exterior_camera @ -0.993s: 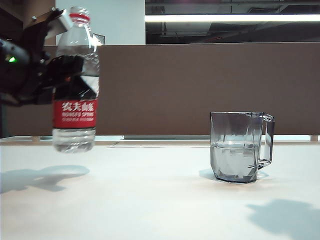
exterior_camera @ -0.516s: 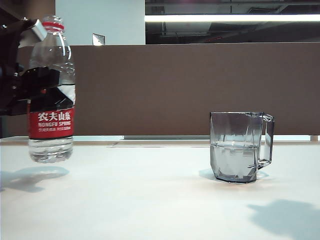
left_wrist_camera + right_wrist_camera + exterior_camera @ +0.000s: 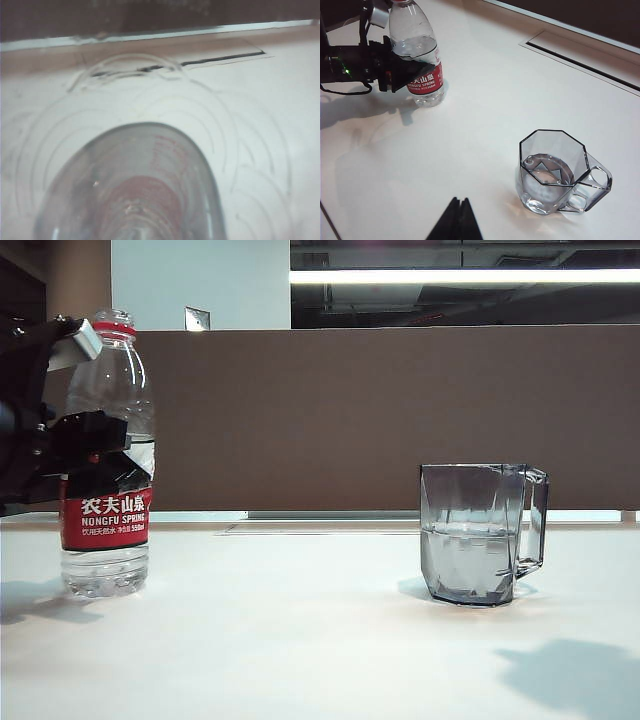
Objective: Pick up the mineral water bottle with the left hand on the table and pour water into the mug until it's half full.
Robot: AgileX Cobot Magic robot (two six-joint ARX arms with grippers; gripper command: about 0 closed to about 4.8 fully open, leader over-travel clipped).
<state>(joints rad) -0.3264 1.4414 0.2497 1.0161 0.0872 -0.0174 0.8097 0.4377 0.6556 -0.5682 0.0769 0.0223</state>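
Left gripper (image 3: 100,440) sits at the table's (image 3: 300,640) left edge, fingers pinching the mineral water bottle (image 3: 105,455) at mid-body just above the red label. Bottle upright, uncapped, base on or just at the tabletop, can't tell if it fully bears; a good deal of water in it. Left wrist view shows the bottle's clear body (image 3: 130,185) blurred up close. Well apart to the right, the mug (image 3: 480,532) stands upright near the table's middle, handle pointing right, roughly half full. Right gripper (image 3: 456,220) hovers near the mug, fingertips pressed together, holding nothing.
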